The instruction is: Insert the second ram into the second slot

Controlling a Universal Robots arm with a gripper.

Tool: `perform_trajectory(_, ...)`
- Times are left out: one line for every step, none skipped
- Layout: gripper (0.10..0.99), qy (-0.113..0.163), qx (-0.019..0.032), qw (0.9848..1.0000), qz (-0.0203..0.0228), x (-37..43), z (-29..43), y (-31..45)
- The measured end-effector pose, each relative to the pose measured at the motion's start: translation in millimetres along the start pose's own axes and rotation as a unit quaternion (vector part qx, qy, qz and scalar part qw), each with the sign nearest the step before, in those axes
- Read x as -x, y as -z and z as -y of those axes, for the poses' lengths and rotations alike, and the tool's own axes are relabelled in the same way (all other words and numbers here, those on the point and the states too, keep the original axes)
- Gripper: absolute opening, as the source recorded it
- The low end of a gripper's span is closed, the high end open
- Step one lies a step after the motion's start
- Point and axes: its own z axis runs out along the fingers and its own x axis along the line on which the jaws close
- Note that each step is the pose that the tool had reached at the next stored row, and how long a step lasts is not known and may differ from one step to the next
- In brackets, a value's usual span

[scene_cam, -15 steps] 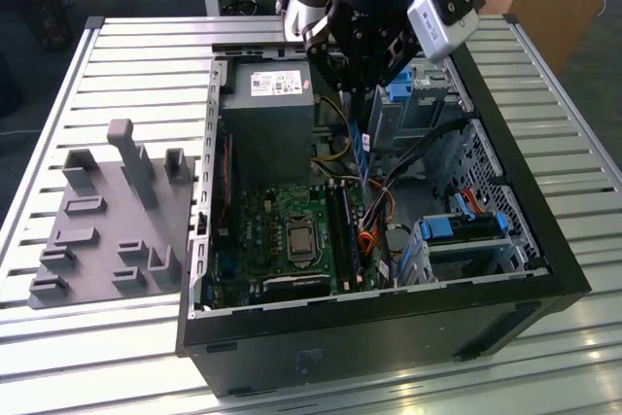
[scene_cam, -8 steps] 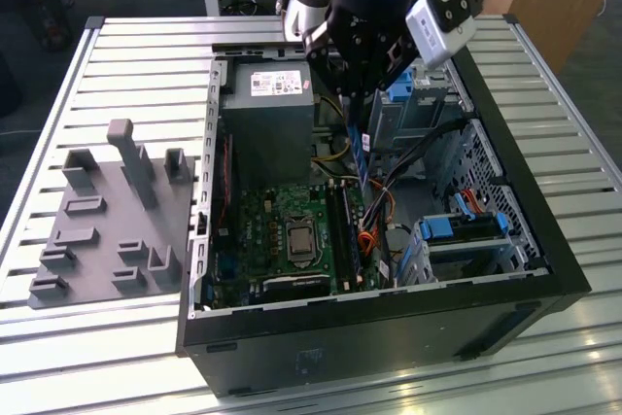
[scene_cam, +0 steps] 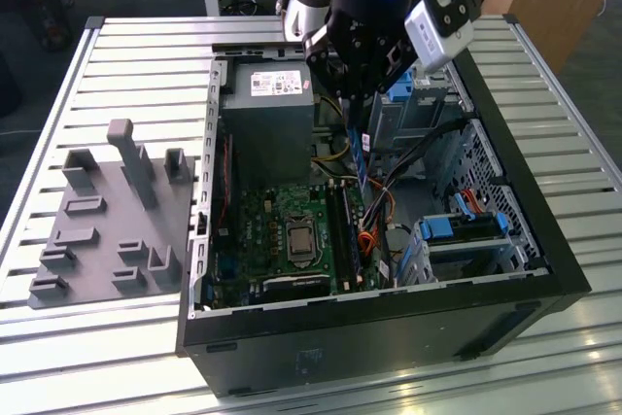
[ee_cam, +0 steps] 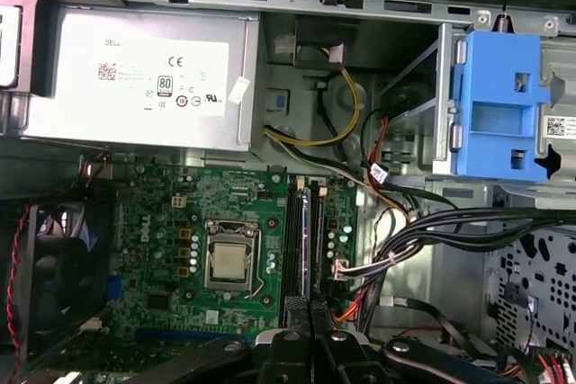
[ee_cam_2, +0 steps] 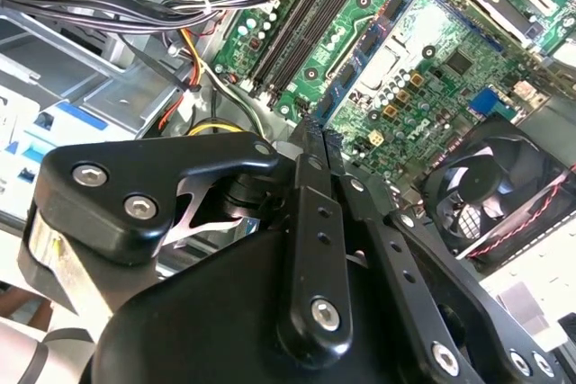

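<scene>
My gripper (scene_cam: 358,109) hangs inside the open computer case (scene_cam: 544,250), shut on the second ram (scene_cam: 362,157). The ram is a thin blue stick held on edge, pointing down from the fingers. It hovers above the motherboard and touches nothing. Below it lie two long dark memory slots (scene_cam: 342,230), side by side between the processor and the cables. Both wrist views show the slots (ee_cam: 304,240) (ee_cam_2: 301,20) beyond the black fingertips (ee_cam: 290,341). The slot nearer the cables appears empty. The gripper (ee_cam_2: 317,137) is seen from behind, fingers close together.
A grey power supply (scene_cam: 267,109) stands beside the arm. Black and coloured cables (ee_cam: 432,231) run close to the slots. The processor (ee_cam: 229,261) and a fan (ee_cam_2: 490,191) sit on the other side. Blue drive-bay clips (ee_cam: 499,105) line the case. A grey fixture plate (scene_cam: 107,221) lies outside on the table.
</scene>
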Motion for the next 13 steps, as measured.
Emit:
perform_trajectory(0.122, 0.0, 0.0, 1.0, 0.0, 0.0, 0.0, -0.3)
perform_trajectory(0.122, 0.0, 0.0, 1.0, 0.0, 0.0, 0.0, -0.6)
perform_trajectory(0.122, 0.0, 0.0, 1.0, 0.0, 0.0, 0.0, -0.8)
perform_trajectory(0.122, 0.0, 0.0, 1.0, 0.0, 0.0, 0.0, -1.1)
perform_trajectory(0.122, 0.0, 0.0, 1.0, 0.0, 0.0, 0.0, -1.3)
perform_trajectory(0.122, 0.0, 0.0, 1.0, 0.0, 0.0, 0.0, -1.6)
perform_trajectory(0.122, 0.0, 0.0, 1.0, 0.0, -0.1, 0.1, -1.9)
perform_trajectory(0.122, 0.0, 0.0, 1.0, 0.0, 0.0, 0.1, -2.1)
perform_trajectory(0.122, 0.0, 0.0, 1.0, 0.0, -0.1, 0.1, -2.4)
perform_trajectory(0.122, 0.0, 0.0, 1.0, 0.0, -0.1, 0.1, -2.7)
perform_trajectory(0.122, 0.0, 0.0, 1.0, 0.0, -0.1, 0.1, -2.9)
perform_trajectory(0.122, 0.0, 0.0, 1.0, 0.0, -0.1, 0.1, -3.2)
perform_trajectory(0.122, 0.0, 0.0, 1.0, 0.0, -0.1, 0.1, -3.4)
